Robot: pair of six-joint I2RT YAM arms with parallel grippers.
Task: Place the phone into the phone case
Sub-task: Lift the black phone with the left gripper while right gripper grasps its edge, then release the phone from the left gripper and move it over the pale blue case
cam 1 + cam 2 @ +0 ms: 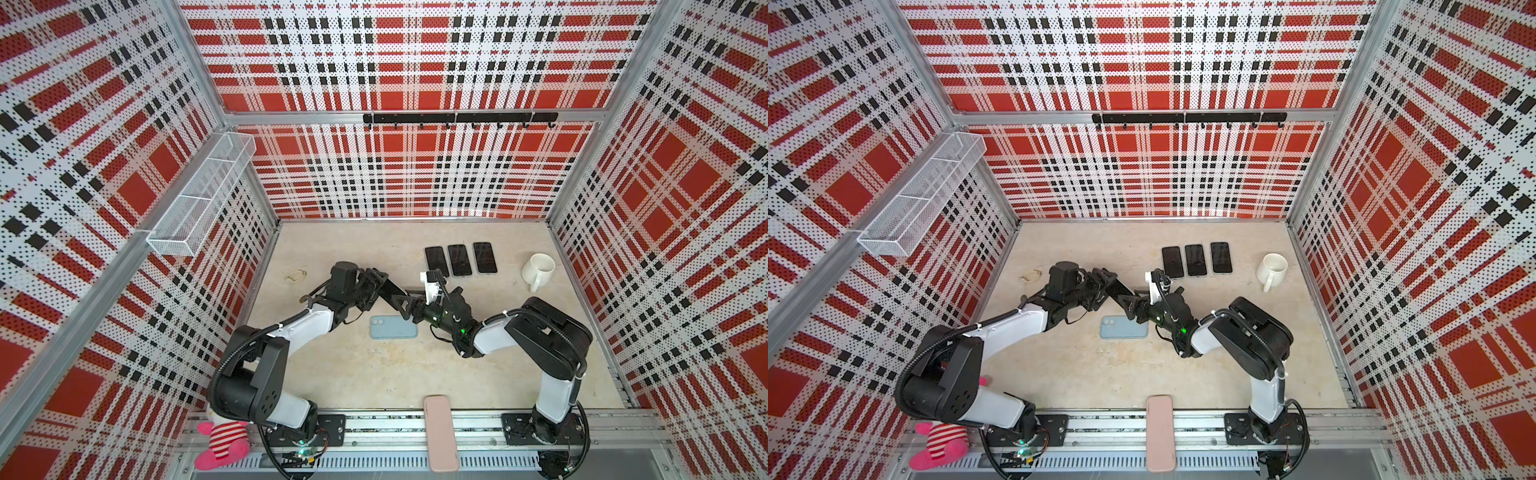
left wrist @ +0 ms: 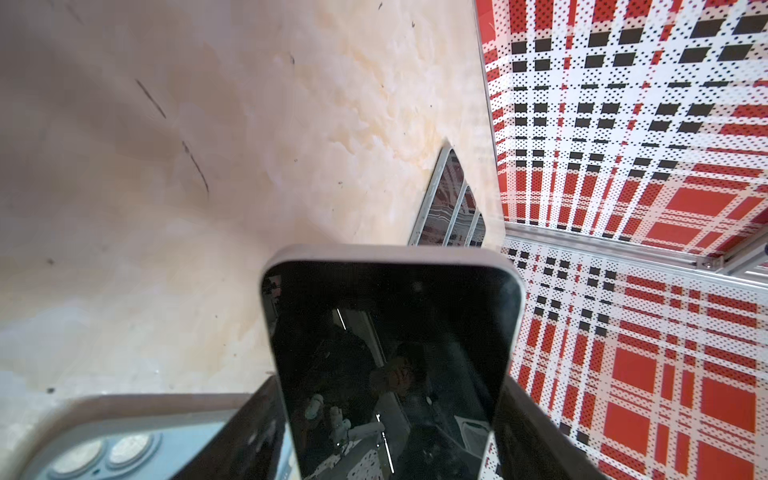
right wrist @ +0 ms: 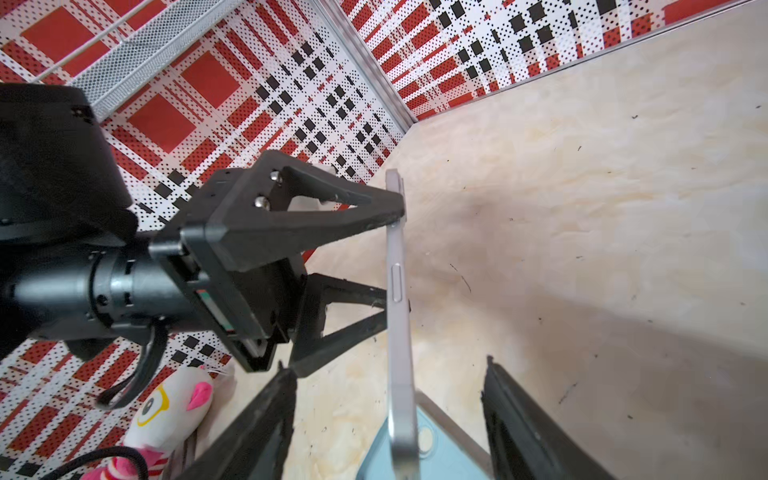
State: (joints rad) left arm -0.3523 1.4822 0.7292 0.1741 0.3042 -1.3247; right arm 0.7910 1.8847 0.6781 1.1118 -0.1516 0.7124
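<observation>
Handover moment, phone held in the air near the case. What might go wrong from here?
1. The left end effector pinches the phone by its thin edges while the right end effector only straddles it, jaws open; a release too soon would likely drop it.
2. The phone stands on edge, while the light blue case lies flat on the table; pressing in at an angle may shove the case aside.

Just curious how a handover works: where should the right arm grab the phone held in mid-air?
Probably the free end of the phone, pinched flat across screen and back, coming from the right arm's side. The left jaws hold its long edges, and it stands edge-on between the open right jaws.
</observation>
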